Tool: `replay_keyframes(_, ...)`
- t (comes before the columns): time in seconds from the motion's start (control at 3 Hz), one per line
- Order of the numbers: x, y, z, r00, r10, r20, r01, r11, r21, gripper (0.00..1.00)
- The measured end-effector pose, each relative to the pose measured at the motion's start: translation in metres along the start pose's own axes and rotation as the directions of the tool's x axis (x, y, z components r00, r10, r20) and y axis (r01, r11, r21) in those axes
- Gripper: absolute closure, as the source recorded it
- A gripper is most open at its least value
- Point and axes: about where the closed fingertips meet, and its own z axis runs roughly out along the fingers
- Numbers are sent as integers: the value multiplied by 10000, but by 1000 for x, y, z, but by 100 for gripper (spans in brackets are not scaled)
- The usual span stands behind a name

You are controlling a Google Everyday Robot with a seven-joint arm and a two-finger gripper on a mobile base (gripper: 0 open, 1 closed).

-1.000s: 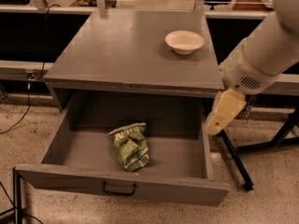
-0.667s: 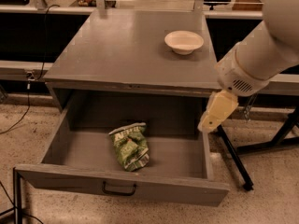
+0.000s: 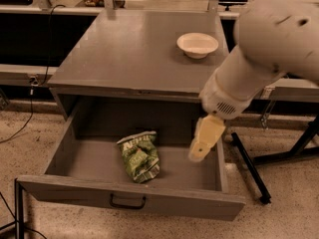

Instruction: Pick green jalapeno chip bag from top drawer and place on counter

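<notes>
Over the top drawer (image 3: pixel 75 190) hangs the tool (image 3: pixel 203 143), touching nothing.

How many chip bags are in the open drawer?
1. The green jalapeno chip bag lies mid-floor in the top drawer, left of the gripper above the drawer's right side. The front panel may hide more.

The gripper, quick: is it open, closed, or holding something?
Gripper: hangs over the right side of the open top drawer, apart from the green jalapeno chip bag; open or closed cannot be told.
</notes>
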Motion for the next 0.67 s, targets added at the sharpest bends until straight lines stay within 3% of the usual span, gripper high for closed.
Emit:
replay_keyframes(0.33,-17,48,56,9997,-232,102,241,9947,-997,0)
replay_keyframes(0.67,-36,72,101,9986,-276,441,329,9915,-1257,0)
